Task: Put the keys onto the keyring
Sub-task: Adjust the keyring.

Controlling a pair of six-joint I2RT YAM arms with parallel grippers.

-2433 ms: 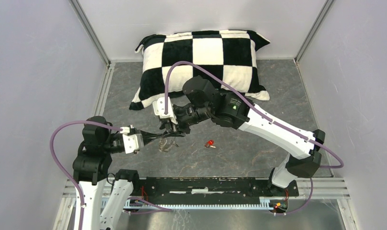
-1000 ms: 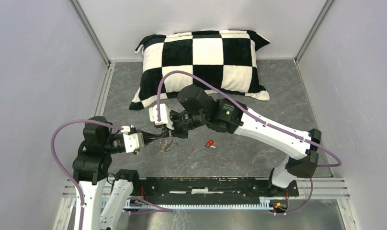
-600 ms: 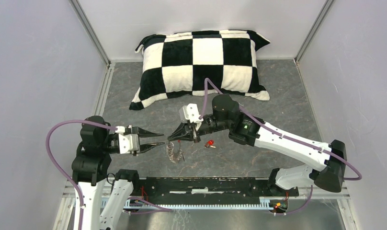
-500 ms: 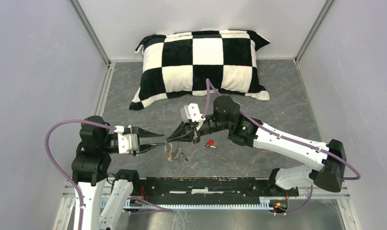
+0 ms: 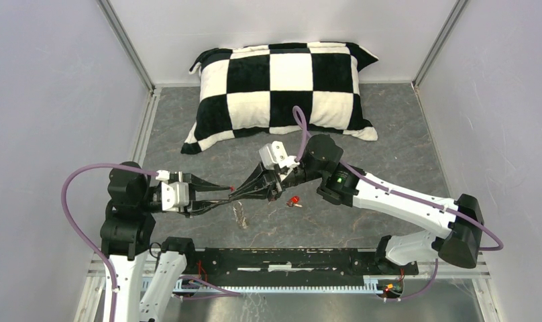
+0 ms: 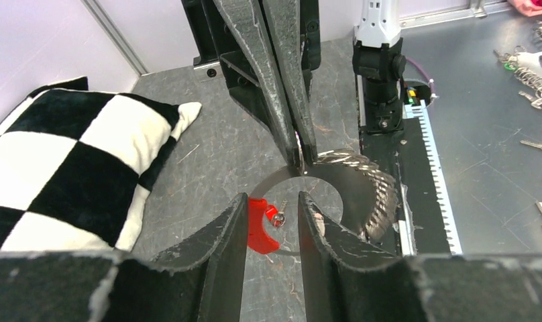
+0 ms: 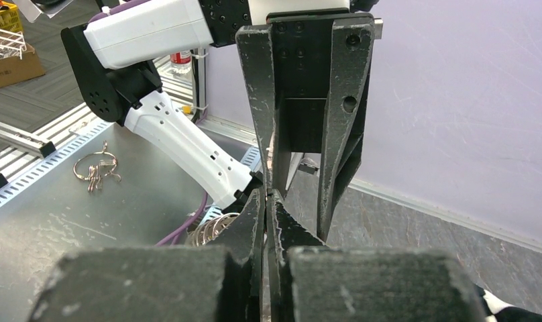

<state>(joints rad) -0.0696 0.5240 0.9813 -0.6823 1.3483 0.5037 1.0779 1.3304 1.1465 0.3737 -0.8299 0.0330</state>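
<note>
The left gripper (image 5: 228, 194) has its jaws apart about the red section (image 6: 257, 228) of the keyring (image 5: 240, 215), whose silvery coil is pinched in the closed tips of the right gripper (image 6: 299, 155) just opposite, and the red-headed key (image 5: 294, 200) lies loose on the table (image 5: 362, 134) further right.

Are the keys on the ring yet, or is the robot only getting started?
Not finished. Done: nothing I can confirm. In hand: the right gripper is pinched shut on the keyring, and the left gripper sits open around its red section. Left: the red key lies loose on the table, so it needs threading on.
</note>
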